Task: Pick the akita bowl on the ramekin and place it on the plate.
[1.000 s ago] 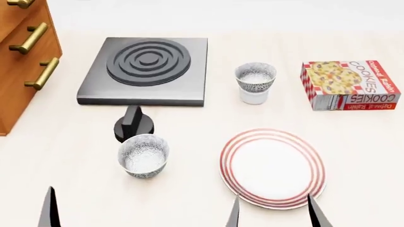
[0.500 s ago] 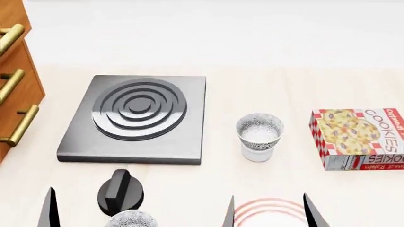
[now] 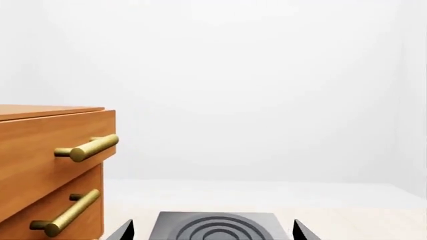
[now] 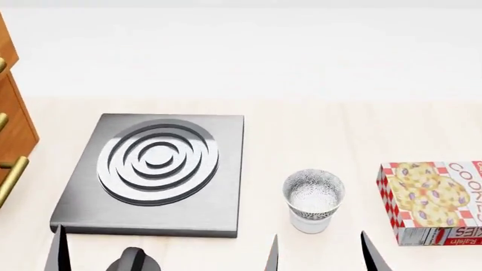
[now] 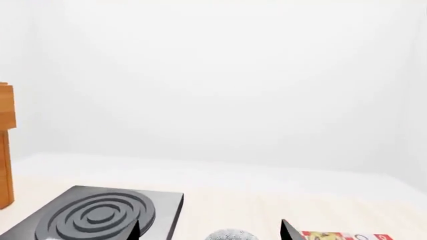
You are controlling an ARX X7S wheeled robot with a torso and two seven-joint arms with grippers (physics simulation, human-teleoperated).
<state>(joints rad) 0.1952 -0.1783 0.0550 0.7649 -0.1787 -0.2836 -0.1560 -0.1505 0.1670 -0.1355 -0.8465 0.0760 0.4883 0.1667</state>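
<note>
A: How many patterned bowls show at this moment?
B: One. The akita bowl sits upright on the ramekin, whose white wall peeks out beneath it. The pair stands on the table, between the hob and the box, apart from both. In the right wrist view only the bowl's grey rim shows at the frame's edge.
A: And the plate?
B: Out of frame in all three views.
A: What lies around the bowl?
B: One cookie box lying flat to its right, partly cut off by the frame. One square grey hob with raised rings to its left. One black knob near the hob's front edge, half cropped. One wooden cabinet at the far left; the left wrist view shows two brass handles on its drawers.
A: The grippers?
B: Two. The right gripper shows two dark fingertips set wide apart, nothing between them, low in the head view in front of the bowl. The left gripper shows two fingertips in its own wrist view, likewise spread with nothing held; the head view catches only one of its tips.
</note>
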